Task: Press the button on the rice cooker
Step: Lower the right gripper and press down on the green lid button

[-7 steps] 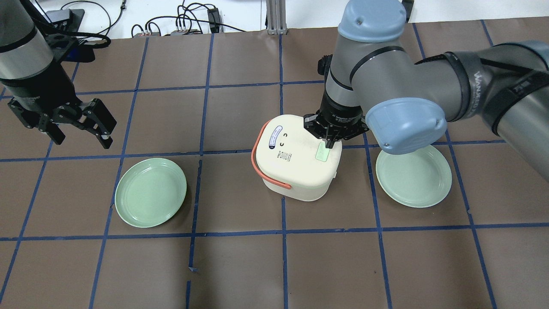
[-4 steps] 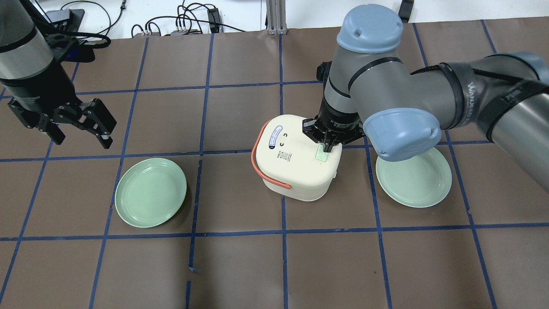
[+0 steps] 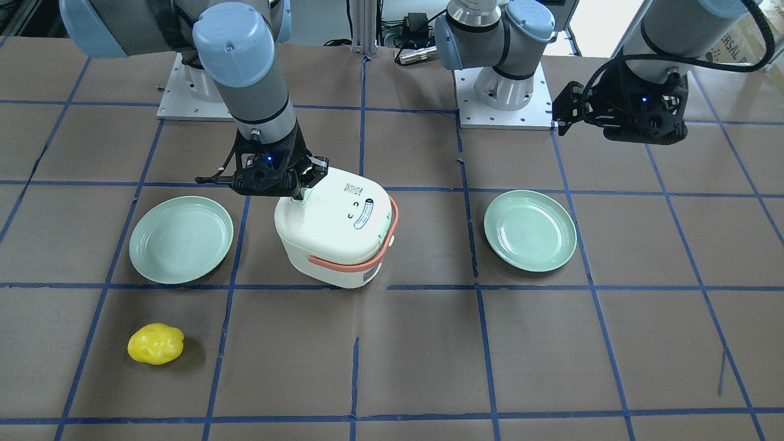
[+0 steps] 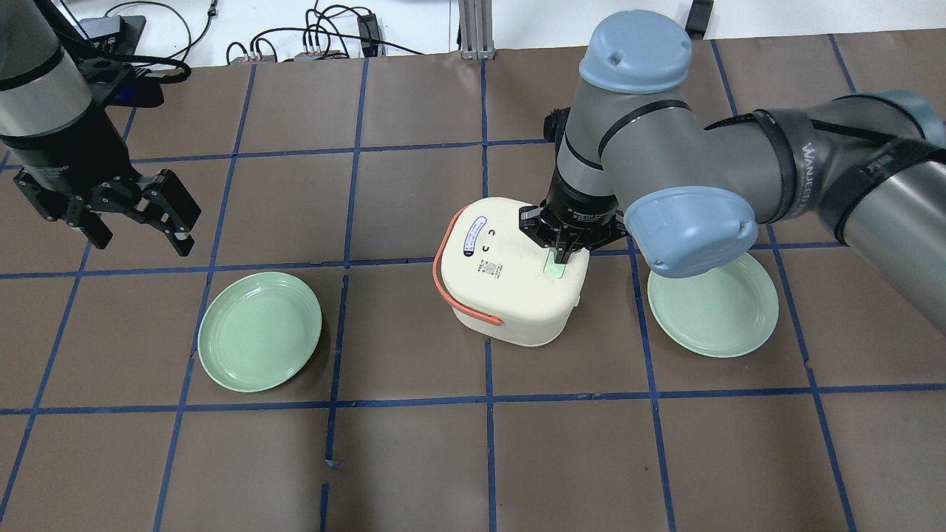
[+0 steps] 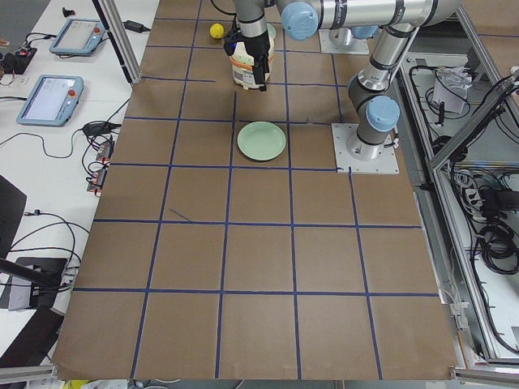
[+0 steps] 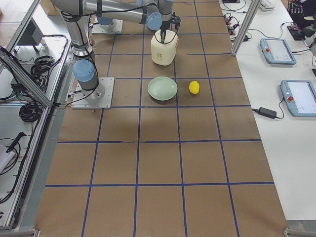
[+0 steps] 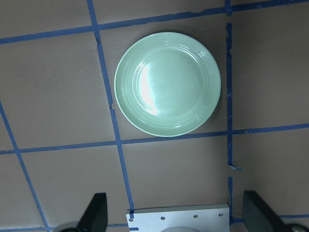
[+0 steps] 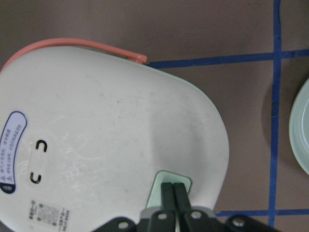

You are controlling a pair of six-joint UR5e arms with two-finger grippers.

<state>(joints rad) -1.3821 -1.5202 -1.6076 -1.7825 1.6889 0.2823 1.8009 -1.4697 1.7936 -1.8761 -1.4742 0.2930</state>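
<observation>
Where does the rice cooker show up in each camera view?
Front-facing: cooker, left of centre.
Overhead: cooker, centre.
Exterior left: cooker, top, far.
Exterior right: cooker, top centre.
Left wrist: not in it.
Right wrist: cooker, fills the left.
Landmark: right end effector on its lid.

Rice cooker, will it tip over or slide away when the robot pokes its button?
Probably not tip: the rice cooker is squat, with a wide base flat on the table. The right gripper points straight down at the button near one edge, so it should mostly stay put. A sideways shove might slide it.
</observation>
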